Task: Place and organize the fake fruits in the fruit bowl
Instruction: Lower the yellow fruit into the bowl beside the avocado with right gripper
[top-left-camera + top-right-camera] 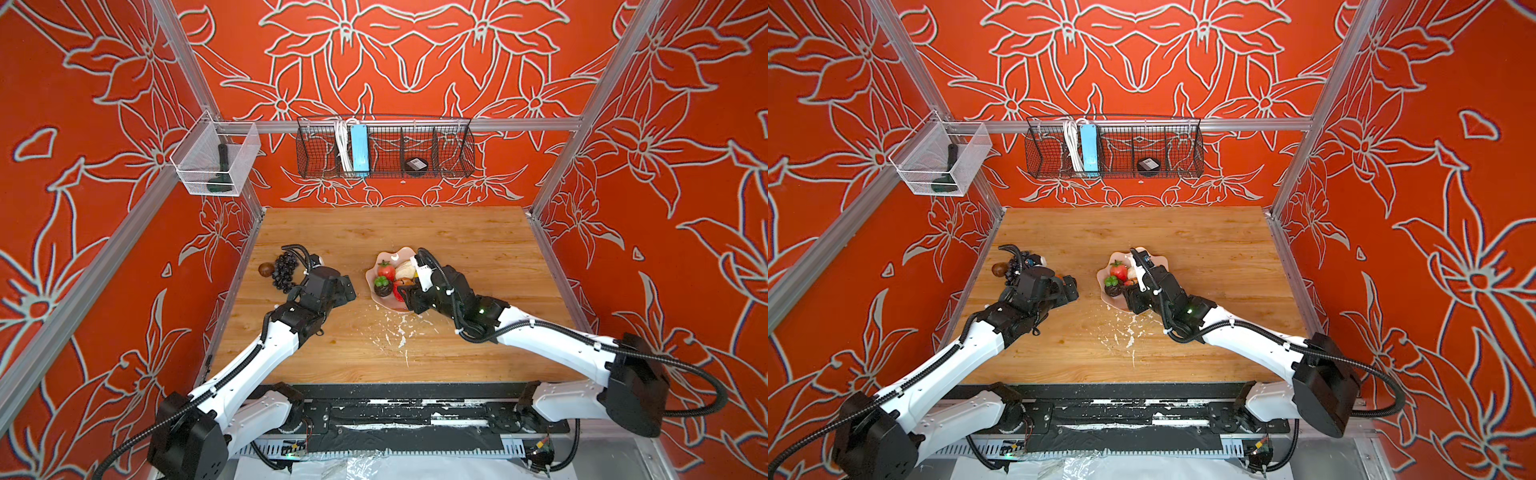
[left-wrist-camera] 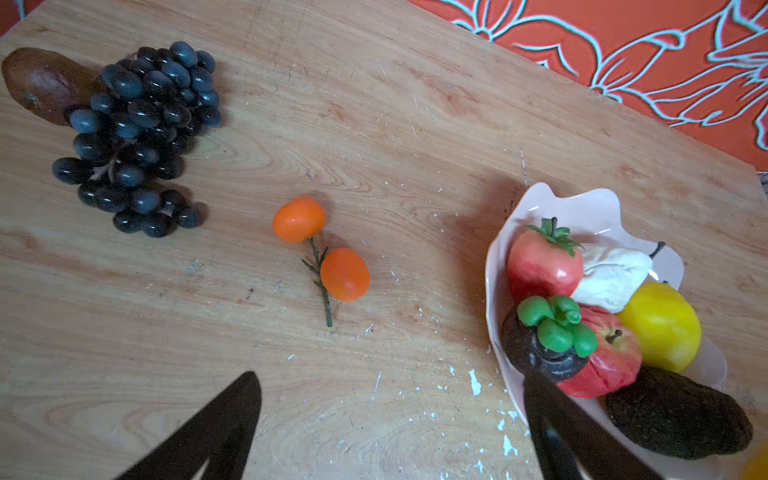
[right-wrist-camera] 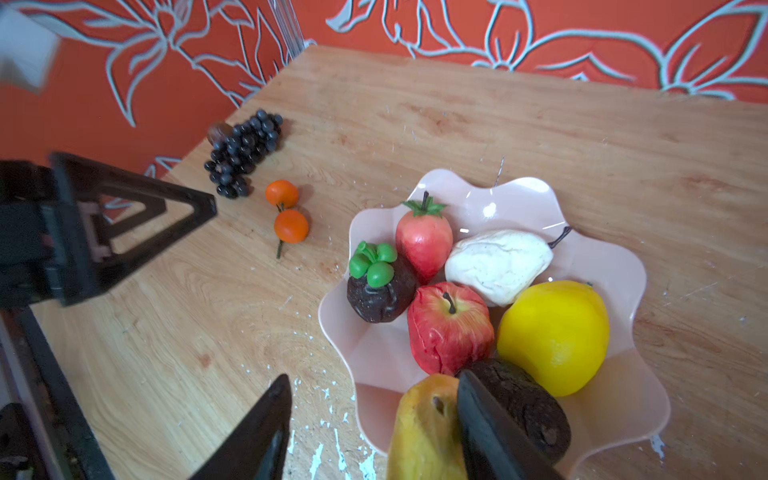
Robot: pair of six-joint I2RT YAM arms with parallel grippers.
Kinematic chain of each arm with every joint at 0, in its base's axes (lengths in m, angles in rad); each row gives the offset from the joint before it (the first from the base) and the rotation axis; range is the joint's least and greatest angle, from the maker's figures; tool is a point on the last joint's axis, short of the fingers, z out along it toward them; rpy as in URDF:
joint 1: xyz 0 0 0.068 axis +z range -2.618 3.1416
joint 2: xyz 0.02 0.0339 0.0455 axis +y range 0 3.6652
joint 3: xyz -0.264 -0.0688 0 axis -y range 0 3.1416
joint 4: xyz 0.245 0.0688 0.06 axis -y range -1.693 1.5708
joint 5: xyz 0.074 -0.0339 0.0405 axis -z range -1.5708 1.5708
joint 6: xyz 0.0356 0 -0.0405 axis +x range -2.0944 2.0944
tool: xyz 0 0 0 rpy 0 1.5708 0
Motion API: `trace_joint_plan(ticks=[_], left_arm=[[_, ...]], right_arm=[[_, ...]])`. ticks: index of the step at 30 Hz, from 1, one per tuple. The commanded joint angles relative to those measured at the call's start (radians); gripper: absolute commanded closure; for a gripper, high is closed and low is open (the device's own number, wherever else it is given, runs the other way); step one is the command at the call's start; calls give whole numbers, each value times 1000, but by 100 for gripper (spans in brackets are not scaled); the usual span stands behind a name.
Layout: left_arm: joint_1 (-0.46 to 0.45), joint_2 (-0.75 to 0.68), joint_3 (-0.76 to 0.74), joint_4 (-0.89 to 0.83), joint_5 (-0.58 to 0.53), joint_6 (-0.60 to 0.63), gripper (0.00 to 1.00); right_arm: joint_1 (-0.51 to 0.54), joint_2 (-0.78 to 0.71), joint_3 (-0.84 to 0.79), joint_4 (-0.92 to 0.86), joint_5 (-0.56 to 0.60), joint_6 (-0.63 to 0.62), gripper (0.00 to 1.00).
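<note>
The pale pink fruit bowl (image 3: 519, 187) (image 1: 405, 251) holds a strawberry (image 3: 424, 241), white pear (image 3: 498, 262), red apple (image 3: 449, 328), lemon (image 3: 552, 332), dark mangosteen (image 3: 380, 291) and avocado (image 3: 523, 403). My right gripper (image 3: 374, 378) (image 1: 409, 297) is open at the bowl's near rim. A yellow-orange fruit (image 3: 424, 428) rests in the bowl against one finger, the other finger standing apart. Black grapes (image 2: 141, 133), a brown fruit (image 2: 41, 83) and two small oranges on a stem (image 2: 299, 220) lie on the table. My left gripper (image 2: 390, 376) (image 1: 347, 291) hovers open and empty between the oranges and the bowl.
White flecks (image 1: 395, 332) litter the wood in front of the bowl. A black wire basket (image 1: 384, 149) hangs on the back rail and a clear mesh box (image 1: 216, 160) on the left rail. Patterned red walls close in the table on three sides.
</note>
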Motion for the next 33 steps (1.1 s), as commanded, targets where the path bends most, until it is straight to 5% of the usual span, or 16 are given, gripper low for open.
trace_joint_plan(ticks=[1,14,22,33], left_arm=[[6,-15,-14,-9,9,-27,2],[33,-87,-59,3,6,-12,2],[36,-77,-65,8,15,-13,2],[42,-73,-72,22,22,-12,2]], right_arm=[[-10,66,63,-5,-67,13,41],[-12,236,112,-8,-101,96,44],[-50,242,119,-62,-163,186,29],[-51,259,168,-205,-75,81,27]])
